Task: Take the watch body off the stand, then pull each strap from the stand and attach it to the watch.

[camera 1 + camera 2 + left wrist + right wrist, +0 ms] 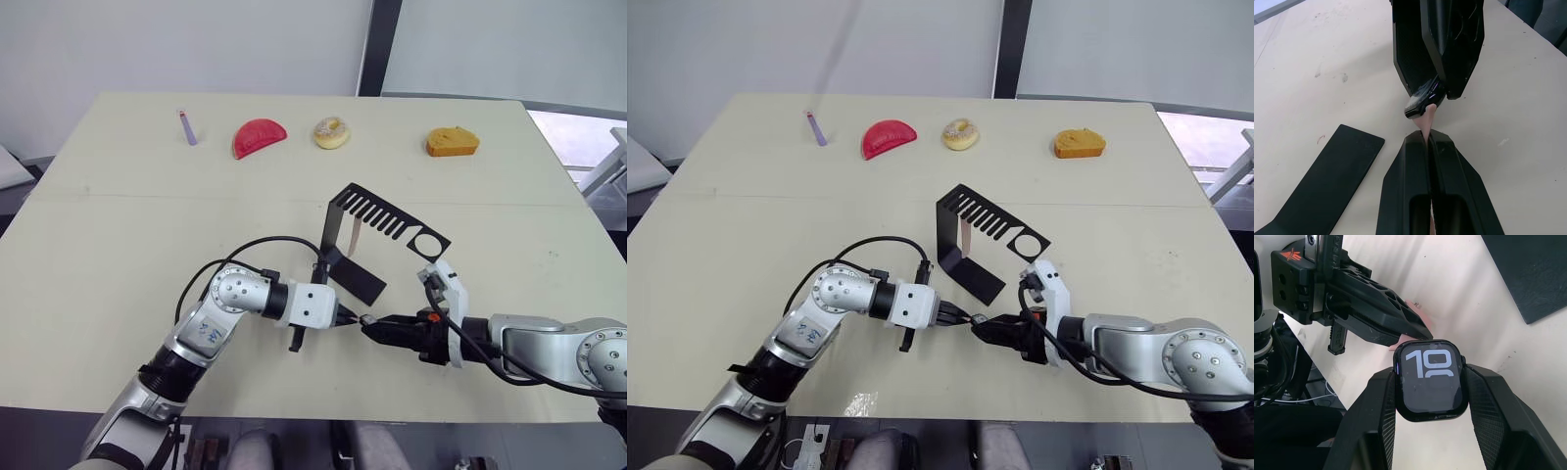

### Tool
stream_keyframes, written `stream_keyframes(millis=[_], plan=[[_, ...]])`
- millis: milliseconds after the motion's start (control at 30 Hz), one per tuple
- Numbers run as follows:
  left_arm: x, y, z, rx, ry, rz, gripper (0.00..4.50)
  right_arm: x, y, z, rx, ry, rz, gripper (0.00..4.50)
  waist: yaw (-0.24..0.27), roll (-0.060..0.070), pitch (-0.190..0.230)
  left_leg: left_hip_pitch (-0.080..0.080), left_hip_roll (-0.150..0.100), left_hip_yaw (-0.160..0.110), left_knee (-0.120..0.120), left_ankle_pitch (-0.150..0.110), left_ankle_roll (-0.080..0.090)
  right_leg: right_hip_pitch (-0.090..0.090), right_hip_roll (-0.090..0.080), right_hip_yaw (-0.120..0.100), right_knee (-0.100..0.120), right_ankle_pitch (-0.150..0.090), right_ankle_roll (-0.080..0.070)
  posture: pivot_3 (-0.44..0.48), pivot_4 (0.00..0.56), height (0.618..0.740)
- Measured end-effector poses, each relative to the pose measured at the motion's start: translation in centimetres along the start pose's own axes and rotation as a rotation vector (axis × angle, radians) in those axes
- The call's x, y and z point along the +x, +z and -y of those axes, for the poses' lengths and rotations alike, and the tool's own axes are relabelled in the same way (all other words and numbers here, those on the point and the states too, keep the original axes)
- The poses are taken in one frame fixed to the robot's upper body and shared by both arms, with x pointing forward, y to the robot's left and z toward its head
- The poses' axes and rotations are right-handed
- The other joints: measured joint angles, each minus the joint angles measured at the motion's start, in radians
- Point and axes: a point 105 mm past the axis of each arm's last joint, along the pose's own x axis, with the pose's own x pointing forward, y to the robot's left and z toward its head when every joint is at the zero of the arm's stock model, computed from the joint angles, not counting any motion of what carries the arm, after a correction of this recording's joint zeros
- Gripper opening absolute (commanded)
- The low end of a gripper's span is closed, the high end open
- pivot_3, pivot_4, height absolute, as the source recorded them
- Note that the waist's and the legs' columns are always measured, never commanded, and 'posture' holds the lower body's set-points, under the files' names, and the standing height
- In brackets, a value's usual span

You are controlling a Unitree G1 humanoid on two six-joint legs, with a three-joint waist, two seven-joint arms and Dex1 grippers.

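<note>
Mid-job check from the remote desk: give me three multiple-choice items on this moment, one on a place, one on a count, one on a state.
1. Where is the watch body?
A. on the stand
B. between the right gripper's fingers
C. flat on the table

2. How many straps hang on the stand?
A. none
B. one
C. three

3. What is the left gripper doing?
A. shut on a strap
B. open above the stand
C. gripping the purple stick

Answers: 1 B, the right gripper clamps the case at both sides. 2 B, a single pale strap hangs under the comb arm. 3 A, the pink strap comes out from its closed tips toward the watch.
</note>
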Motion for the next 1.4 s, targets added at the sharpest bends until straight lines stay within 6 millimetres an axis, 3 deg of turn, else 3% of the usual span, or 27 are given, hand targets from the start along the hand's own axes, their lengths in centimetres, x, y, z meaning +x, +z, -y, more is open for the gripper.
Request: stream_keyframes(millis=[1400], plan=[[0.11, 0.02, -0.26, -0.004, 0.0, -0.012, 0.0, 0.04, 0.26, -0.13, -0.021, -0.003, 0.002, 1.6, 0.0, 0.0, 0.0, 0.0, 0.0, 0.0, 0.0, 0.0, 0.0, 0.0, 0.0, 0.0, 0.0, 0.0, 0.0, 0.0, 0.15, 0.737]])
